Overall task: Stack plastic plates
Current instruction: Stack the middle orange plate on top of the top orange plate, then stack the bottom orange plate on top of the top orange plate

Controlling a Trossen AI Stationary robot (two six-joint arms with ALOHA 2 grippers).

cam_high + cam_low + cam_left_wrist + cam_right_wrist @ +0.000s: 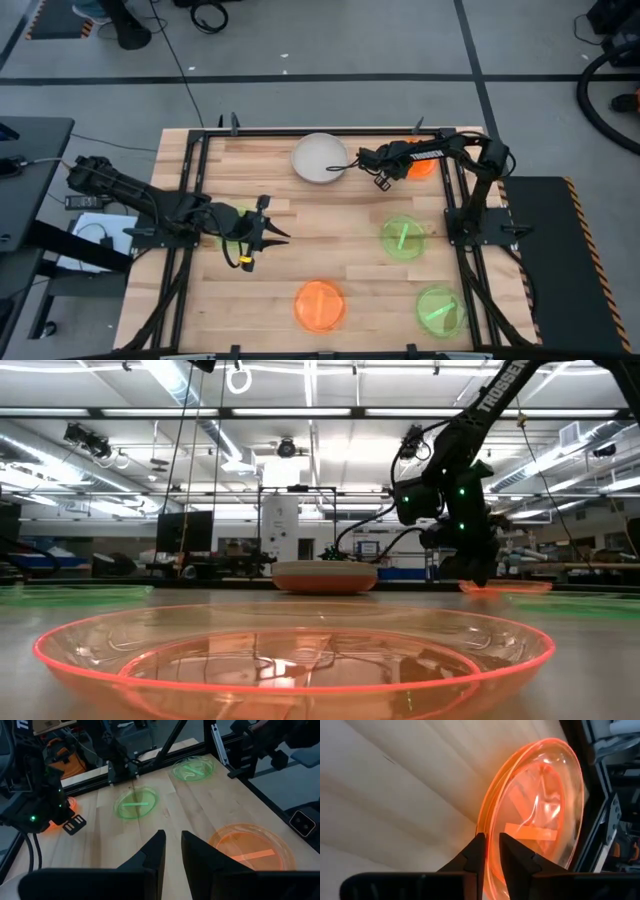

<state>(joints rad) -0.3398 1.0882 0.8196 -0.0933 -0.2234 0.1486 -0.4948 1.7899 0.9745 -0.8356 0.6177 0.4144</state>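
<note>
From above, six plates show on the wooden table (250, 300): one off-white plate (319, 158) at the far edge, two orange ones, the near orange plate (320, 305) and the far orange plate (421, 166) by the right arm, and three green ones (403, 239) (440, 308), the third (232, 222) partly hidden under the left arm. The left gripper (281, 233) hovers mid-table; the right gripper (383, 179) hangs between the off-white plate and the far orange plate.

The table-level view adds that the off-white plate (324, 576) looks thick, perhaps several stacked; I cannot tell.

The left wrist view shows its fingers (152, 855) parted by a narrow gap, holding nothing.

The right wrist view shows its fingertips (476, 851) slightly apart at the far orange plate's (540, 805) rim; whether they grip it I cannot tell.
</note>
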